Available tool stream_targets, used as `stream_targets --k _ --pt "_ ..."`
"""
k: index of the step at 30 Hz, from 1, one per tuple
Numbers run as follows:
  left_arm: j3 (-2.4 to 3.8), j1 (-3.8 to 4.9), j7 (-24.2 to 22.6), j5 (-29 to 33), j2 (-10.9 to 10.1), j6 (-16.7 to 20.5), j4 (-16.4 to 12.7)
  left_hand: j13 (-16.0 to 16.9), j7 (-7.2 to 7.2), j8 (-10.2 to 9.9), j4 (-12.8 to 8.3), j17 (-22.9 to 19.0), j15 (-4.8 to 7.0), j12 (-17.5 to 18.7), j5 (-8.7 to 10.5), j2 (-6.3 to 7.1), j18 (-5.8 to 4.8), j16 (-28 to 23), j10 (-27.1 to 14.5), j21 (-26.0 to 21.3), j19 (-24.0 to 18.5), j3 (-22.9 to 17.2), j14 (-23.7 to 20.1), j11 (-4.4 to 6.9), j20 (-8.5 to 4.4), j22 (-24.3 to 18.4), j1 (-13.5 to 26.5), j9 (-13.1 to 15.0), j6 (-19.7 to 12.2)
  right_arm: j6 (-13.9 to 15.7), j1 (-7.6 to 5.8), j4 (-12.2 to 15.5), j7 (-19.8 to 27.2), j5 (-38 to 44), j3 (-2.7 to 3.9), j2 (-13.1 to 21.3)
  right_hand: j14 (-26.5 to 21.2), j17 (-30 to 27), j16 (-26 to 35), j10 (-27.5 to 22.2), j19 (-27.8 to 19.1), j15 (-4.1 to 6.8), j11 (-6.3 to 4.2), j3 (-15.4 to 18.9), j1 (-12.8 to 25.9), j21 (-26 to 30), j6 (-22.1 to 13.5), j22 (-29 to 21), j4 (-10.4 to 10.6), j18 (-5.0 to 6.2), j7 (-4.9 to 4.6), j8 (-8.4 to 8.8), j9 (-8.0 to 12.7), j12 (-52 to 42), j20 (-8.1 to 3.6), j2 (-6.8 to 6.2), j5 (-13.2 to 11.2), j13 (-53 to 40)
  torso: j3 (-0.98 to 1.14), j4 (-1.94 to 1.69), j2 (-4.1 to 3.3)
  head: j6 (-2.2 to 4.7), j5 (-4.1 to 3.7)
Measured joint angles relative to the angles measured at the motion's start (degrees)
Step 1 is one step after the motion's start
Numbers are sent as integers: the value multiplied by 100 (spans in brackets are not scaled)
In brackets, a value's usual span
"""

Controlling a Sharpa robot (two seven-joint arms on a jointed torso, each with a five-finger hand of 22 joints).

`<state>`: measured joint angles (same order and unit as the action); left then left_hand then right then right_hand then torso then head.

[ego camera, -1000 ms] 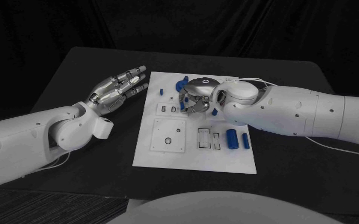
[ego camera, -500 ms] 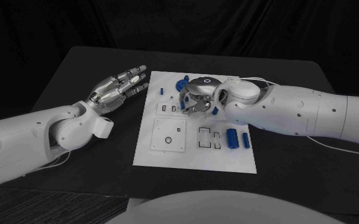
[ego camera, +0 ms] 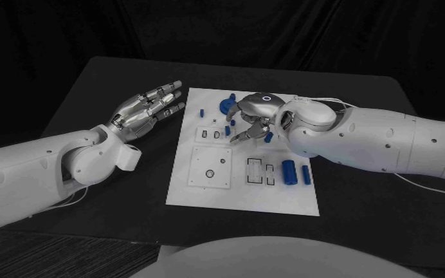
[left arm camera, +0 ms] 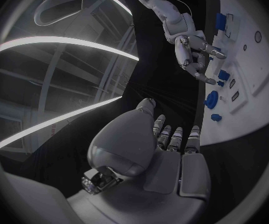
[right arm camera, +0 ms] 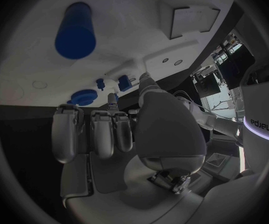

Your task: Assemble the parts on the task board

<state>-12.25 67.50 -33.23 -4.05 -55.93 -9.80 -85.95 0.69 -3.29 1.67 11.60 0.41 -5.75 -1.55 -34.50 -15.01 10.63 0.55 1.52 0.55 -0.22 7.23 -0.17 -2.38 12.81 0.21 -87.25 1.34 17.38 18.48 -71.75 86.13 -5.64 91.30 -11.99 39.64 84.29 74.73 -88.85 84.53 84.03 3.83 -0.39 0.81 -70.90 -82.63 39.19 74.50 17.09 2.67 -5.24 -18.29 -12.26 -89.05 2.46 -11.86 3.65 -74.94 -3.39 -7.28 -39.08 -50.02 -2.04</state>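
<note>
**Over the board's far end: right hand between picks**

Above the white rectangular task board [ego camera: 243, 191], your silver right hand [ego camera: 249, 122] hovers, fingers apart, holding nothing. The small blue plastic parts [ego camera: 289, 172] lie on it. Choose one, then descend. The left hand [ego camera: 146, 109] rests open beside it.

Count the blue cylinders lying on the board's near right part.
2: a thick blue cylinder and a thinner blue cylinder beside it, on the task board. Others may hide under the right hand.

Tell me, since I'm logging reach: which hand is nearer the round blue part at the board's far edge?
Right. The right hand hovers just beside the round blue part; the left hand rests off the task board.
</note>
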Motion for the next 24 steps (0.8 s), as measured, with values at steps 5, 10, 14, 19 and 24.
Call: stream_targets --k 5,10,14,19,24 --pt "0 -2 -1 0 9 3 26 0 0 0 -59 0 0 0 0 0 0 0 0 0 -1 -59 0 0 0 0 0 0 0 342 -276 351 89 -106 4 296 0 0 0 0 0 0 0 281 211 66 1 0 2 0 0 0 37 0 0 -29 0 0 0 0 2 0 1" --pt "0 -4 -21 -33 48 35 63 0 1 0 15 2 -53 -2 304 125 1 8 0 6 178 -201 53 0 182 11 72 0 2 676 -641 664 218 -381 12 658 0 0 0 0 0 0 0 473 354 66 2 0 13 0 -1 0 48 0 0 25 0 0 1 3 2 2 -14" --pt "1 -5 -102 -310 33 179 121 47 136 1 400 47 -118 -604 1461 231 0 252 395 314 558 78 364 -394 349 119 173 2 137 862 -873 857 354 -762 11 957 0 0 0 0 0 0 0 473 692 66 64 0 13 0 -57 0 49 0 0 109 0 0 5 3 2 3 -43" --pt "2 6 -256 -821 -182 605 32 373 101 44 457 631 -397 -2370 2190 481 0 1325 1413 1427 2341 309 2183 -822 386 609 275 23 273 959 -1095 988 535 -1484 8 1220 0 0 0 0 0 -2 2 381 500 65 261 0 -76 0 -72 -3 48 0 1 542 0 0 8 5 4 3 -75" --pt "-14 270 -313 -1239 -325 1067 -105 1013 -86 110 444 1151 -411 -3724 2365 508 0 2647 2372 2223 3622 398 3557 -932 331 939 300 49 659 936 -1188 1048 605 -1969 8 1339 -64 0 0 -84 2 -78 97 376 244 65 474 0 -81 1 -87 -129 45 0 4 797 1 0 11 5 6 3 -94"
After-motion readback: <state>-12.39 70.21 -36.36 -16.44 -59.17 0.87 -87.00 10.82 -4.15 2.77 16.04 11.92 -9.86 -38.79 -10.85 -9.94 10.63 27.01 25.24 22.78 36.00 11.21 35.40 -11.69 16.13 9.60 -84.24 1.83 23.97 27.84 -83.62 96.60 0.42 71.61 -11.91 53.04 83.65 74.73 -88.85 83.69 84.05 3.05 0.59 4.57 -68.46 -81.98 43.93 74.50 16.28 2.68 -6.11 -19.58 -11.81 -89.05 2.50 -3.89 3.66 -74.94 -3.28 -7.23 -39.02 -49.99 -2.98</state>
